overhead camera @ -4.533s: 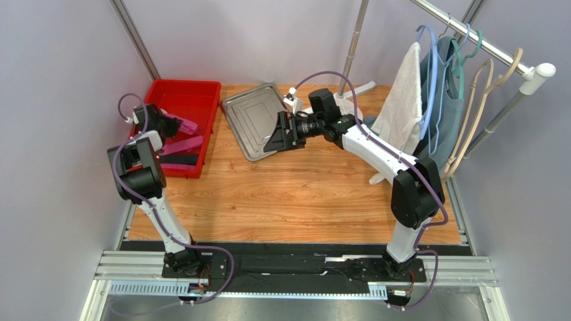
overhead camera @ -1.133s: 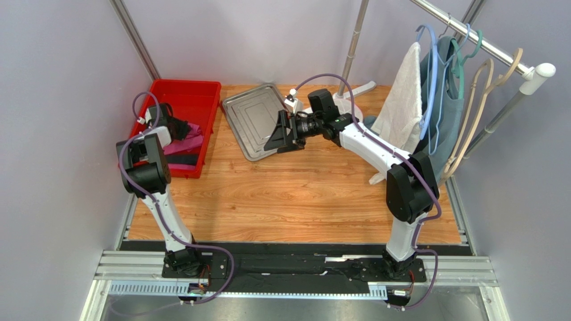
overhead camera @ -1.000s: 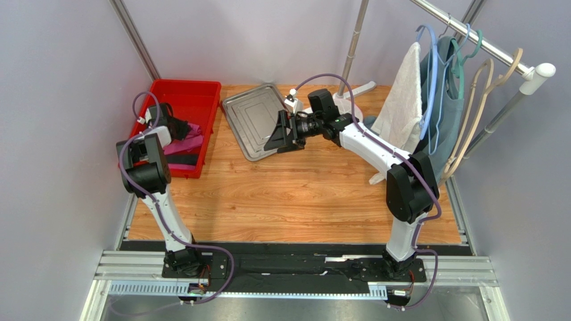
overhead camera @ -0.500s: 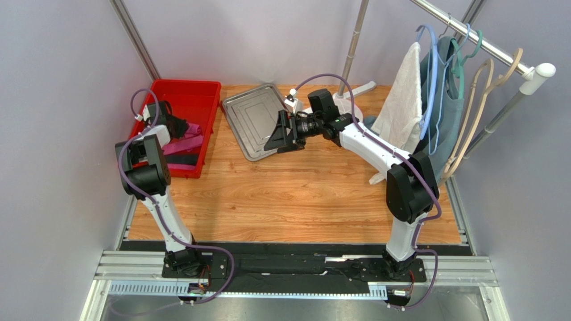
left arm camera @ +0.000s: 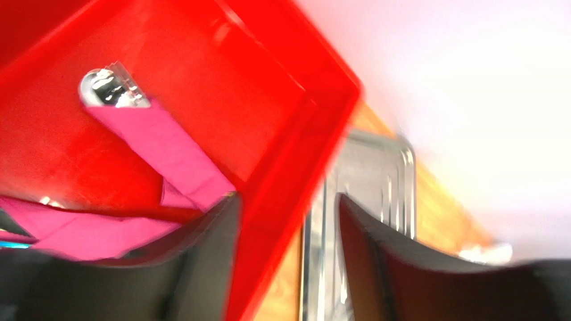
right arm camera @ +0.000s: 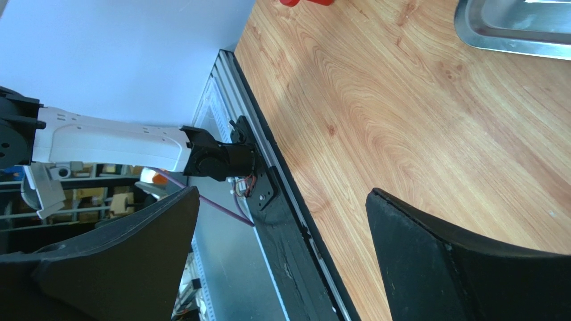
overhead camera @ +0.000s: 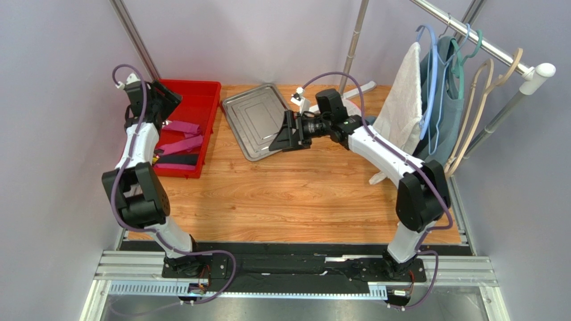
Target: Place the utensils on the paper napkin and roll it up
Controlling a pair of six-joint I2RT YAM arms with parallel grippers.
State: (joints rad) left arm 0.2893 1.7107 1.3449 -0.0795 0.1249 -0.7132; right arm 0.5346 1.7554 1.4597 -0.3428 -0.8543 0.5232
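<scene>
Since the left hand (left arm camera: 287, 247) was down inside the red plastic bin (overhead camera: 201, 90) with its fingers pinched together a second ago, and now hangs above the bin's far-left corner with them parted and nothing between, it has evidently let go of a finished bundle there. For the task, this suggests one more napkin-and-cutlery roll is delivered and the next set is due. The right hand (right arm camera: 283, 221) stays over the near edge of the rectangular steel tray (overhead camera: 253, 119), fingers spread wide and holding nothing, as before.

Counted from above, the bin holds three magenta-pink paper napkin rolls or strips lying side by side, a far one, a middle one and a near one (overhead camera: 182, 144). A dark strip (overhead camera: 177, 160) beside them may be a fourth item, though the view is too coarse to say. In the left wrist view a shiny silver metal utensil tip (left arm camera: 107, 88) pokes from the end of one roll, so the cutlery sits wrapped inside. One tray and one bin stand on the wooden worktop (overhead camera: 295, 194). I spot no loose utensil and no flat napkin on it.
</scene>
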